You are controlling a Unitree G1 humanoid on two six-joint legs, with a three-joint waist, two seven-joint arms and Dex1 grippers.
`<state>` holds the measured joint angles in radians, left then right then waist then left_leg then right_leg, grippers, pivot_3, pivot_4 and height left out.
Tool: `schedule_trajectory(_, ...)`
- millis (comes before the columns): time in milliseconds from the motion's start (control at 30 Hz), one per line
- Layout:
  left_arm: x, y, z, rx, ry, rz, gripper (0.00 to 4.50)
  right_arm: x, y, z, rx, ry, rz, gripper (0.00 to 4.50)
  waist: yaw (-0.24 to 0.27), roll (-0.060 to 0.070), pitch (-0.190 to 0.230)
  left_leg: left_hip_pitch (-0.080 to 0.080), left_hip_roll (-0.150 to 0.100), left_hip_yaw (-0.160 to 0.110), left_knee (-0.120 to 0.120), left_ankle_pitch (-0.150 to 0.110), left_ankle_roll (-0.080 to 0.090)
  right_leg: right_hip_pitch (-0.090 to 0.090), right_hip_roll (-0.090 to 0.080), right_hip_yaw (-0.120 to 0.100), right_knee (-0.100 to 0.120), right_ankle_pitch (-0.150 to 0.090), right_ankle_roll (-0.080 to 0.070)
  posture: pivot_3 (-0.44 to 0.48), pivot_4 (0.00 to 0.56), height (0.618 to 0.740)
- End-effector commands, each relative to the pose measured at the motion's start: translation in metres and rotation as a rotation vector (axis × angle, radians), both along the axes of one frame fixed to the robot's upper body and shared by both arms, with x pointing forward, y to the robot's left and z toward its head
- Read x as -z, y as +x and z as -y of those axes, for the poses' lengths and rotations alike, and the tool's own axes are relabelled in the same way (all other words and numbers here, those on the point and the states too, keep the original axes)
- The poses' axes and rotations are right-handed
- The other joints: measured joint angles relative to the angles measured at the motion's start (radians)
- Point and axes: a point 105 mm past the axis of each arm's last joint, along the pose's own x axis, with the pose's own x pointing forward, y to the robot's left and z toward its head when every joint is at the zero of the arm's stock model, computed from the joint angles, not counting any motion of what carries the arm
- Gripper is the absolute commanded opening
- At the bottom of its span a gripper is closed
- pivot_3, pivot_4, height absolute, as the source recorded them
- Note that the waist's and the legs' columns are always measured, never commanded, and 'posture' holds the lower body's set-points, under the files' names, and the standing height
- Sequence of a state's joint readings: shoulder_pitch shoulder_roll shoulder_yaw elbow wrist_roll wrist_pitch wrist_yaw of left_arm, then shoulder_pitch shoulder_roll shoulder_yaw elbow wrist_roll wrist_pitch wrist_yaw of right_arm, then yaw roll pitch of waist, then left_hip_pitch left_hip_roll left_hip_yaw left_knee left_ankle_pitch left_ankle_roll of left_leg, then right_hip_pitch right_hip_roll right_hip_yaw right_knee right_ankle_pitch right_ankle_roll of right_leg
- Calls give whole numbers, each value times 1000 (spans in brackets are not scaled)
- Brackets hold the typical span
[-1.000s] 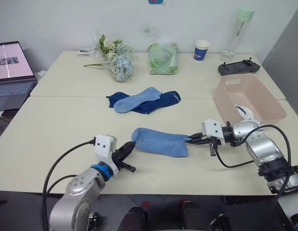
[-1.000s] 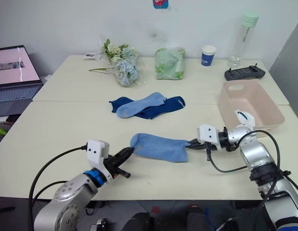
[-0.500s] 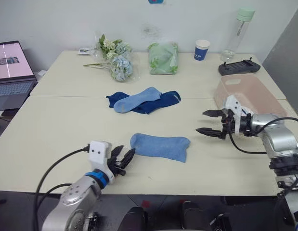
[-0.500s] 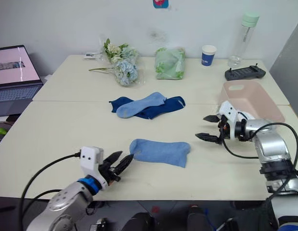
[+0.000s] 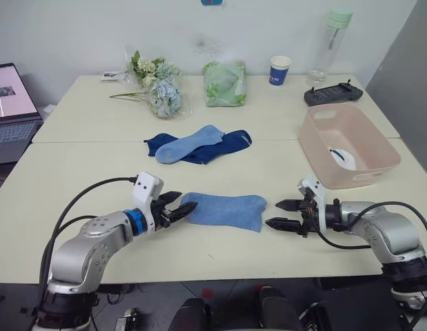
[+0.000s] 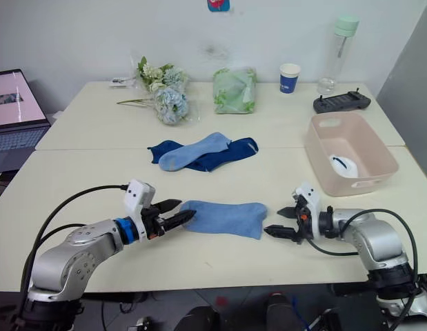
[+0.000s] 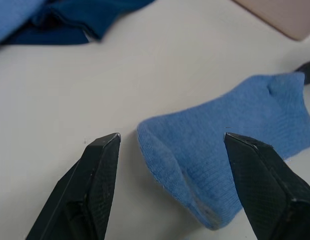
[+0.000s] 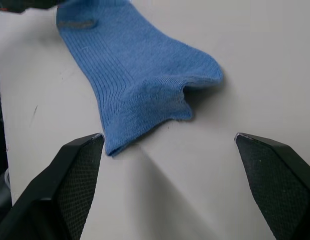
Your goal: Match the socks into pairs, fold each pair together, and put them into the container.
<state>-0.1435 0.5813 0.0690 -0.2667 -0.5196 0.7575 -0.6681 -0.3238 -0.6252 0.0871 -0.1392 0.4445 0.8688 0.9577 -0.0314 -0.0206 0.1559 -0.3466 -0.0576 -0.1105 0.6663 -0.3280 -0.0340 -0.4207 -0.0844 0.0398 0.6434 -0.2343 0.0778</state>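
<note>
Below the centre of the left eye view you see a light blue ribbed ankle sock [image 5: 223, 210] lying flat on the cream table [image 5: 96, 165], between your two grippers. Your left gripper [image 5: 173, 207], at lower left of centre, has its black fingers spread and pointed at the sock's near end, just beside it but not gripping; the left wrist view shows that end [image 7: 215, 165] lying between the two open fingers. Your right gripper [image 5: 279, 214], at lower right of centre, also has its fingers spread, just beside the sock's other end and apart from it. Above the centre, a second light blue sock [image 5: 189, 143] lies across two dark navy socks [image 5: 230, 143]. At the right edge stands the pale pink rectangular plastic tub [image 5: 316, 148], with a white sock bundle [image 5: 343, 157] inside. Along the top of the frame stand a green bag [image 5: 224, 74] and a blue paper cup [image 5: 279, 69].
</note>
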Motion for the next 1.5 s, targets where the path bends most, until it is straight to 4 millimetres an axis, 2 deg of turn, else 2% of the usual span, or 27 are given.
schedule_trajectory(33,-1,8,0,30,32,38,3426,3,6,-1,12,-11,9,4500,0,0,0,0,0,0,0,0,0,0,0,0,0,0,0,0,150,740)
schedule_trajectory(100,0,10,2,44,31,38,3248,5,7,-4,2,-10,13,4500,0,0,0,0,0,-1,0,0,0,0,0,0,0,0,0,0,150,740)
schedule_trajectory(233,3,8,5,64,28,37,2239,6,9,-11,-20,-2,17,4500,-2,0,0,0,0,0,0,0,0,0,0,0,0,0,0,0,150,740)
schedule_trajectory(467,2,8,4,48,20,42,6,2,4,-15,-63,24,9,2117,1,0,0,-1,0,-1,0,0,0,-1,0,0,0,0,0,0,150,740)
schedule_trajectory(633,2,5,1,33,26,48,0,0,3,-13,-80,33,-5,237,1,0,0,-1,0,-1,0,0,0,-1,-1,0,0,0,0,0,150,740)
schedule_trajectory(667,2,5,2,30,23,48,0,-1,4,-14,-79,42,-7,45,1,0,0,-1,0,-1,0,0,0,-1,-1,0,0,0,0,0,150,740)
schedule_trajectory(833,-1,-1,2,7,2,56,0,-8,6,-4,-70,34,-10,45,2,0,0,-1,0,-1,0,0,0,-1,-1,0,0,0,0,0,150,740)
schedule_trajectory(1033,-9,-13,1,-91,-64,83,0,-25,12,21,-47,15,-14,45,3,0,0,-1,1,-1,0,0,0,-1,-2,0,-1,0,0,0,150,740)
schedule_trajectory(1100,-10,-17,5,-117,-90,83,0,-29,14,27,-40,4,-17,45,3,0,0,-1,1,-1,0,0,0,0,-2,0,-1,0,0,0,150,740)
schedule_trajectory(1200,-9,-30,24,-164,-147,102,0,-36,21,40,-22,-14,-37,45,3,0,0,-1,1,0,0,0,0,0,-2,1,-1,0,0,0,150,740)
schedule_trajectory(1333,0,-32,32,-224,-159,95,0,-29,20,45,-31,-52,-91,45,9,-1,1,-1,0,0,0,0,0,0,-3,1,-1,0,0,0,150,740)
schedule_trajectory(1400,8,-32,33,-240,-136,79,0,-21,19,44,-39,-86,-100,45,9,-1,0,-1,0,0,0,0,0,0,-1,-1,-1,0,0,0,150,740)
schedule_trajectory(1500,12,-32,34,-234,-117,83,0,-21,18,39,-54,-71,-105,45,8,-1,1,-1,0,1,0,0,0,0,-1,0,-1,0,0,0,150,740)
